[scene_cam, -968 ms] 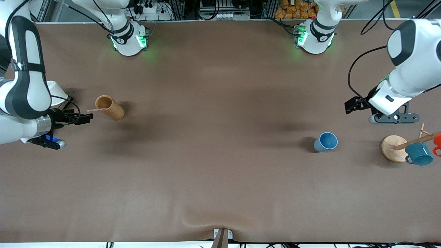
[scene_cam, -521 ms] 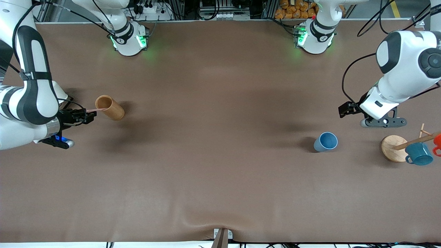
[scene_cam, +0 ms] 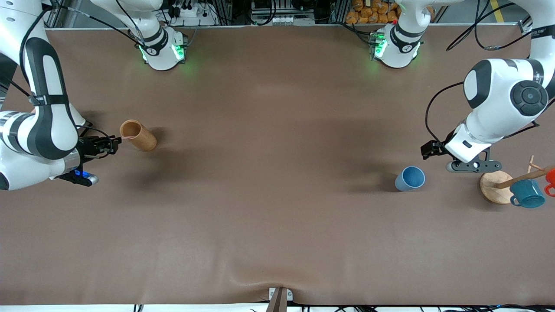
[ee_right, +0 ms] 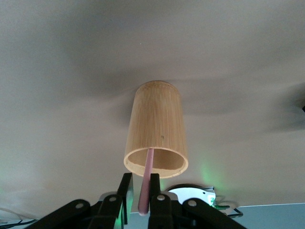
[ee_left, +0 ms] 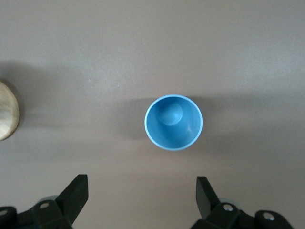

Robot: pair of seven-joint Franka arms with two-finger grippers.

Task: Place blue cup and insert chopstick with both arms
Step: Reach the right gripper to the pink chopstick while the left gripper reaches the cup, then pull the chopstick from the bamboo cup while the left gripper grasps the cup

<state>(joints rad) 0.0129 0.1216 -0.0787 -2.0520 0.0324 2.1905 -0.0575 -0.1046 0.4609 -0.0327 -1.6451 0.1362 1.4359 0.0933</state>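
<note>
The blue cup (scene_cam: 410, 178) stands upright on the brown table toward the left arm's end; the left wrist view looks into it (ee_left: 174, 122). My left gripper (scene_cam: 430, 149) is open and empty in the air beside the cup, its fingers wide apart (ee_left: 141, 191). The pink chopstick (scene_cam: 123, 137) leans out of the brown wooden cylinder (scene_cam: 138, 135) toward the right arm's end. My right gripper (scene_cam: 113, 145) is at the stick's free end. In the right wrist view the chopstick (ee_right: 147, 176) runs between its fingers (ee_right: 140, 177), touching one with a small gap at the other.
A mug rack with a round wooden base (scene_cam: 494, 186) stands at the left arm's end and carries a teal mug (scene_cam: 527, 193) and an orange mug (scene_cam: 550, 177). Its base edge shows in the left wrist view (ee_left: 7, 117). A white robot arm base sits partly hidden by the right arm.
The left gripper has come down and closer to the blue cup. The right gripper has moved toward the wooden cylinder, so its fingers now stand around the chopstick's end.
</note>
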